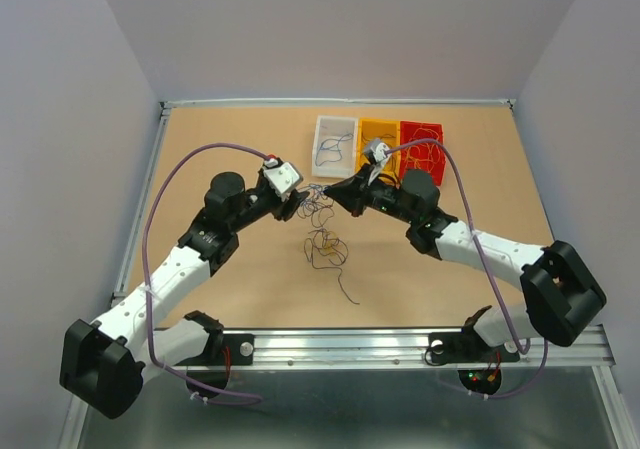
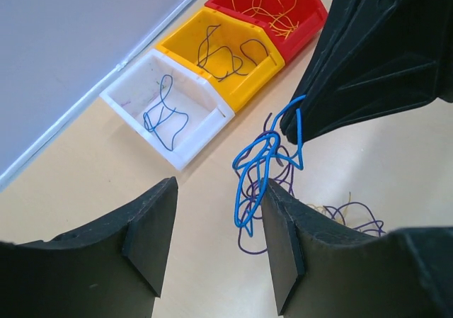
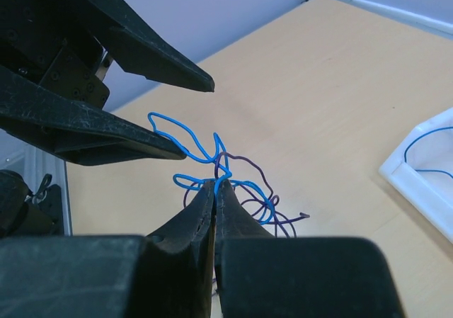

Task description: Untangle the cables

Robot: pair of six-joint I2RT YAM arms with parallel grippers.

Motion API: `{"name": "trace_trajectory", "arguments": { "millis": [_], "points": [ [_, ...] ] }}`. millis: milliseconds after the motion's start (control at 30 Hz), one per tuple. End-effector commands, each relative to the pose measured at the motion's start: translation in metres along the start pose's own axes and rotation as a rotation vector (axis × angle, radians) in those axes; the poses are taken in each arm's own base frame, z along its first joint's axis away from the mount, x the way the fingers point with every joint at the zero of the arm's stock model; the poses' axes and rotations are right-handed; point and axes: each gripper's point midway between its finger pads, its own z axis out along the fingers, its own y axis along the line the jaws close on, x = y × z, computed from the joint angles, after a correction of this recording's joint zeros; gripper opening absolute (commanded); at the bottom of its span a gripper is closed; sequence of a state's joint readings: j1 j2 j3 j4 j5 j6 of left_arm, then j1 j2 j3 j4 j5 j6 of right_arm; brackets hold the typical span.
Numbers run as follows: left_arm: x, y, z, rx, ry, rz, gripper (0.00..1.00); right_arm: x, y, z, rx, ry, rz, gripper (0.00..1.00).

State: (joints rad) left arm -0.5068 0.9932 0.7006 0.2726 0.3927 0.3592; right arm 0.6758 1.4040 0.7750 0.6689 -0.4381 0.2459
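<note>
One flat tan wooden table [image 1: 230, 139] carries three glossy plastic bins at its far edge: a white bin [image 2: 202, 139] holding a blue strand [image 2: 161, 123], a yellow bin [image 2: 251, 84] holding dark strands [image 2: 226, 52], and a red bin [image 2: 304, 38] holding orange strands [image 2: 269, 3]. Near them the left gripper [image 2: 219, 183] has its fingers apart. Facing it, the right gripper [image 3: 214, 183] is pinched tight on a curly bright-blue wire [image 2: 258, 155], which hangs above the loose tangle of thin cables [image 1: 325, 244] lying mid-table.

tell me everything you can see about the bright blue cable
The bright blue cable is a thin, glossy strand, plastic-coated by its look, bent into several loose loops. The shut right tool pinches it at the tips, and it hangs beside a finger of the open left tool, crossing darker purple strands.
</note>
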Motion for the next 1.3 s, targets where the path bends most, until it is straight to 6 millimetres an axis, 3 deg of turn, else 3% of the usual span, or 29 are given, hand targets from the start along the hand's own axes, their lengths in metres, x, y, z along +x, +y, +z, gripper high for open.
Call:
{"name": "trace_trajectory", "arguments": {
  "millis": [0,67,267,500,733,867,1267],
  "points": [
    [-0.009,-0.001,0.001,0.022,-0.051,0.04,0.61,-0.029,0.009,-0.01,0.008,-0.12,-0.024,0.0],
    [-0.006,-0.005,0.003,0.046,-0.053,0.058,0.56,-0.032,0.012,-0.013,0.002,-0.128,-0.026,0.01],
    [0.005,-0.011,0.013,0.102,-0.028,0.065,0.56,-0.036,0.022,-0.018,-0.032,-0.141,-0.019,0.01],
    [0.003,-0.014,0.012,0.115,-0.061,0.069,0.56,-0.04,0.025,-0.025,-0.029,-0.157,-0.02,0.0],
    [-0.026,0.03,-0.024,-0.053,-0.194,0.031,0.65,-0.048,0.015,-0.037,0.062,-0.206,-0.01,0.01],
    [-0.032,0.01,-0.035,0.053,-0.245,0.071,0.7,-0.05,0.006,-0.041,0.118,-0.226,0.004,0.0],
    [-0.012,0.004,-0.011,0.17,-0.17,0.061,0.58,-0.052,0.056,-0.045,-0.134,-0.177,0.015,0.01]
  ]
}}
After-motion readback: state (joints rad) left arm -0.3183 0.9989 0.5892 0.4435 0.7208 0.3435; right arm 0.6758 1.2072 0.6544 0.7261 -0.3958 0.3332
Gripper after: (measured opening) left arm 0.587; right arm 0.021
